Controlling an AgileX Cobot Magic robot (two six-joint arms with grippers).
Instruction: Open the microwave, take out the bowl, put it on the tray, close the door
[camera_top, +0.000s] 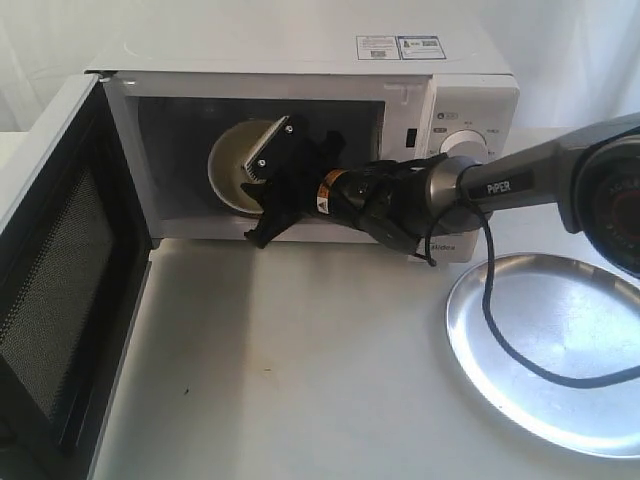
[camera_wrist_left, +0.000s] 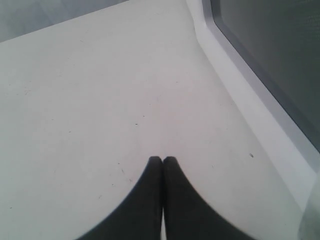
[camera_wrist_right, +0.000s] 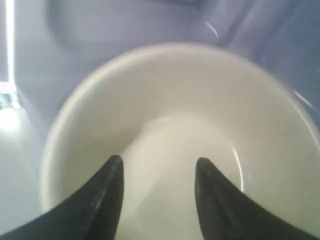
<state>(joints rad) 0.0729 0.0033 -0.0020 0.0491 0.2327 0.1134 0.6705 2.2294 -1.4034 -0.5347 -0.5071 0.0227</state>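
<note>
We are taking out the small cream-white bowl (camera_top: 232, 172), which sits inside the white boxy microwave (camera_top: 300, 60), its mesh-faced door (camera_top: 60, 300) open. Our right gripper (camera_wrist_right: 157, 167) has its fingers spread at the bowl, clamping nothing; our left gripper (camera_wrist_left: 162, 160) is pressed shut, empty. Likely next: pinch the rim, lift toward the shiny round silver tray (camera_top: 560, 420).

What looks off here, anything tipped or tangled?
The bowl inside the microwave looks tipped, its mouth facing out toward the open right gripper rather than up. A black cable from that arm also crosses over the tray, where the bowl should land.
</note>
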